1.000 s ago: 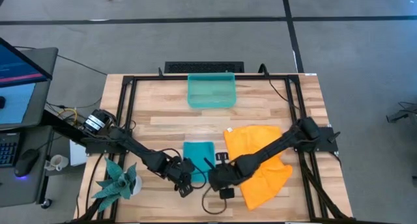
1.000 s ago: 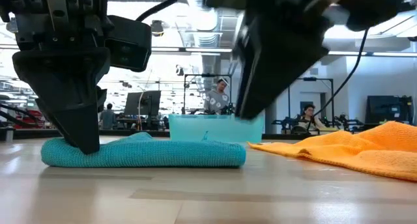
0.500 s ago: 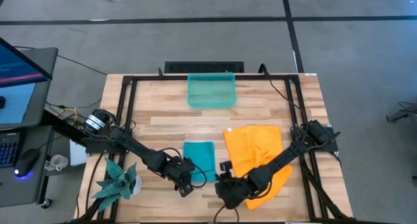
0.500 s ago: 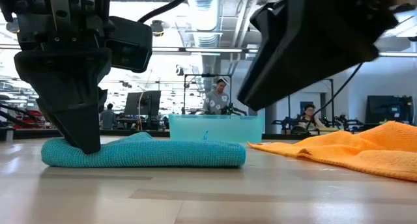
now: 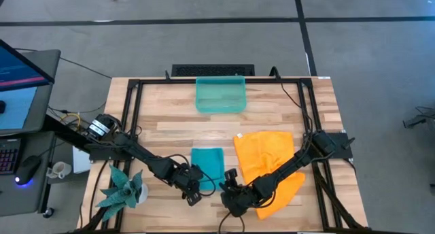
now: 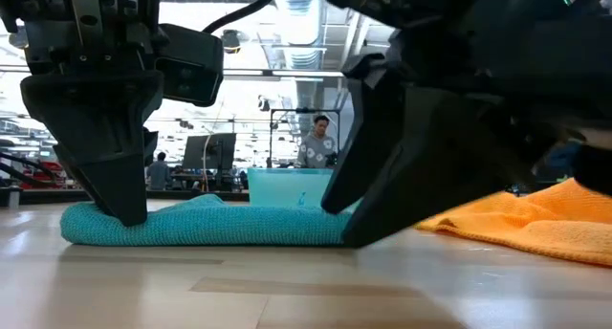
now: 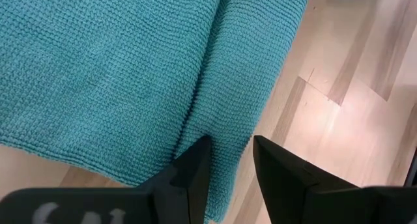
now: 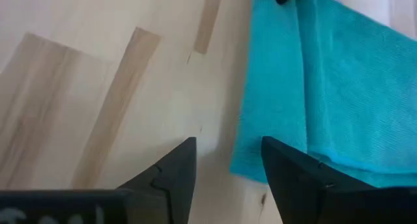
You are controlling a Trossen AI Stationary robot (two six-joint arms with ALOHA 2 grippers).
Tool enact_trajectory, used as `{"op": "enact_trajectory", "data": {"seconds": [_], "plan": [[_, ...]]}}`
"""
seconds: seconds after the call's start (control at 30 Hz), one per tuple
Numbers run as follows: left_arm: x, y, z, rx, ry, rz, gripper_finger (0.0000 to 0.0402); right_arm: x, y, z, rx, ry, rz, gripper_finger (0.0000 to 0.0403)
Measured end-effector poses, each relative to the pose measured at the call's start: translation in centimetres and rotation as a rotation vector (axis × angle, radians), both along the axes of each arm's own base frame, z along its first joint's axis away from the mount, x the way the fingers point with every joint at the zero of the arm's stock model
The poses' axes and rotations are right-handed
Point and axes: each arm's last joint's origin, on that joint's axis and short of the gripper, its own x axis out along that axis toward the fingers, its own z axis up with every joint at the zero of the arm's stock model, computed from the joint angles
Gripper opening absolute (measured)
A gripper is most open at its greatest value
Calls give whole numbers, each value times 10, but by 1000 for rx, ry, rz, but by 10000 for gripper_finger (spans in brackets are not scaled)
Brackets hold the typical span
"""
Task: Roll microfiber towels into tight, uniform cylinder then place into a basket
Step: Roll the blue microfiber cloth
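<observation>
A teal-blue towel (image 5: 207, 164) lies flat on the table near the front edge, with its near edge turned into a low roll (image 6: 210, 229). My left gripper (image 7: 228, 159) is part open around the left end of that roll. My right gripper (image 8: 225, 165) stands open at the towel's near right corner (image 8: 242, 164), low over the table. Whether it touches the cloth cannot be told. The orange towel (image 5: 268, 167) lies spread and rumpled to the right, partly under my right arm. The basket (image 5: 220, 94) stands at the far middle of the table. My left gripper has the left end of the towel's rolled near edge (image 7: 221, 136) between its two parted fingers. The fingers come slanting down from the table's left side and stand on either side of the roll. The towel rests on the table, slack.
A teal spiky plant figure (image 5: 122, 190) stands at the near left corner. Black frame rails (image 5: 132, 118) run along the table's sides. A desk with a monitor (image 5: 20, 71) stands beyond the left edge. In the low view, people (image 6: 316, 142) show in the room behind.
My right gripper has come down toward the table and toward the teal towel's near right corner, turning as it went. The teal towel has kept its place.
</observation>
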Motion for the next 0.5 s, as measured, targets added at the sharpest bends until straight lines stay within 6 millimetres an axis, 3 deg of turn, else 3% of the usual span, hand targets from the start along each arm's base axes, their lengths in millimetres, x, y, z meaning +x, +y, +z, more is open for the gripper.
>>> {"op": "enact_trajectory", "data": {"seconds": [0.5], "plan": [[0,0,0,14,-6,-31,114,13,-24,-1,26,26,-64,178]]}}
